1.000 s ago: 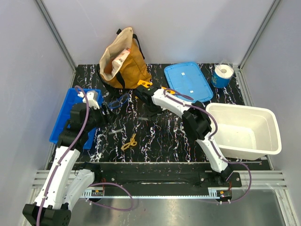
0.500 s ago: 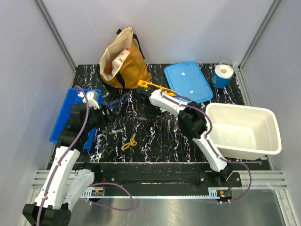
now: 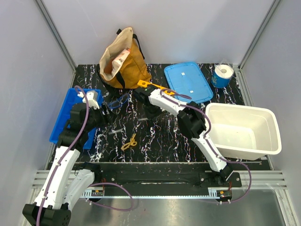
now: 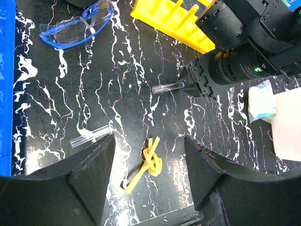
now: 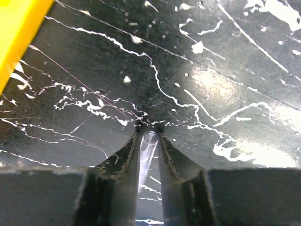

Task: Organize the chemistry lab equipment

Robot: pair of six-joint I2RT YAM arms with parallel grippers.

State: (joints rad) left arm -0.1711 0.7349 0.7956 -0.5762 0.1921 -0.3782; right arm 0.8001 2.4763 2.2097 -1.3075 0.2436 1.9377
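Thin clear tube [image 5: 148, 146] between your right gripper [image 5: 149, 126] fingers; yellow plastic rack [image 4: 174, 23] behind, blue-framed clear goggles [image 4: 77, 28] left, yellow looped piece [image 4: 150, 162] in front.

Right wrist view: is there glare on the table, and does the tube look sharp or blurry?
Right wrist view: bright glare patches wash out the glossy black table right of centre; the clear tube between the fingers of the right gripper looks soft, and those fingers are dark and blurred, being so near the lens. Left wrist view: the tube is crisp by comparison.
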